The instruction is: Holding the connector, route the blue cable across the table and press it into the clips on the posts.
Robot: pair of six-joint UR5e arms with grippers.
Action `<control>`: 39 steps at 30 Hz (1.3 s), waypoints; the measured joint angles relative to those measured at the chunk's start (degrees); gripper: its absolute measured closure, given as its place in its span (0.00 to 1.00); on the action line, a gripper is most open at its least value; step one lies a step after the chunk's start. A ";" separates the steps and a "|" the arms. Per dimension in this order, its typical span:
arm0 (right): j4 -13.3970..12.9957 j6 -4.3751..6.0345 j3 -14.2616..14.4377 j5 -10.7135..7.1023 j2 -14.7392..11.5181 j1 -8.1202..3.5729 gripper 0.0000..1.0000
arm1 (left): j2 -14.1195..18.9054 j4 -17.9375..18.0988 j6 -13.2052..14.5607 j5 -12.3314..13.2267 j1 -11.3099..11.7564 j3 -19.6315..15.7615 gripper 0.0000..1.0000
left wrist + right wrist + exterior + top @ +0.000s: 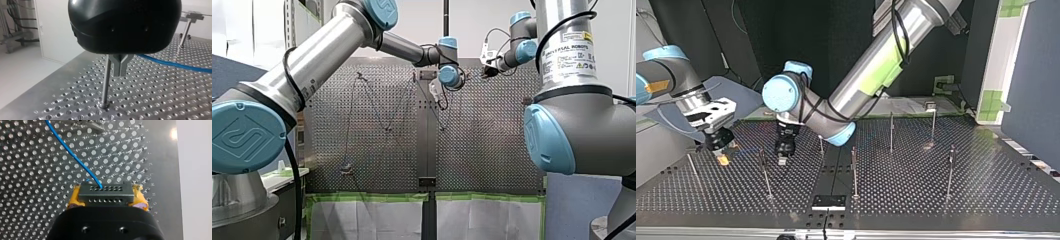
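1. Since the cable can only be steered by its end, my right gripper [106, 196] is clamped on the connector [105, 191]. The jaws are open just to the block's width, and the yellow pads [72, 200] press its two short ends. That grip leaves the hole-pierced face pointing outward, so the wire is free to follow. It hangs above the table [30, 195], close to one side edge.
2. The blue cable [75, 158] leaves that face and runs in a gentle line over the perforations, away from the edge and toward the table's inner part. It passes beside a metal fitting [90, 125], which I take for a clip seen from above. Whether the cable is seated in it I cannot tell.
3. Further in, my left gripper [121, 71] hangs low over the table, just beside a bare post [106, 80] and not touching it. Its metal fingers [117, 67] are drawn together at the tips, with nothing seen between them. I judge it is placed there as a pusher, ready to press the cable down rather than carry it. The cable hangs above the table behind those fingers, running off toward the far side.
4. Beyond it a farther post [186, 27] carries a clip [192, 15] at its top, well apart from both grippers. The cable runs clear of that clip, so this length is not yet pressed into it. The connector would have to be led across before the line could reach the clip.
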 joint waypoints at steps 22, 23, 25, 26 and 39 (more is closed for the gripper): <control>0.47 -0.33 0.06 -0.07 -1.76 0.85 1.00 | 0.11 -3.85 1.31 -4.14 -2.21 0.01 1.00; 0.45 -0.31 0.06 -0.07 -1.71 0.82 1.00 | 0.10 -3.46 1.34 -4.23 -2.08 0.01 1.00; 0.40 -0.28 0.07 -0.07 -1.59 0.74 1.00 | 0.10 -2.68 1.38 -4.27 -1.80 0.06 1.00; 0.37 -0.28 0.08 -0.07 -1.52 0.70 1.00 | 0.10 -2.12 1.44 -4.12 -1.55 0.15 1.00; -0.47 -0.21 -0.49 -0.09 1.41 -0.08 1.00 | 0.02 -0.12 1.39 0.16 0.73 0.51 1.00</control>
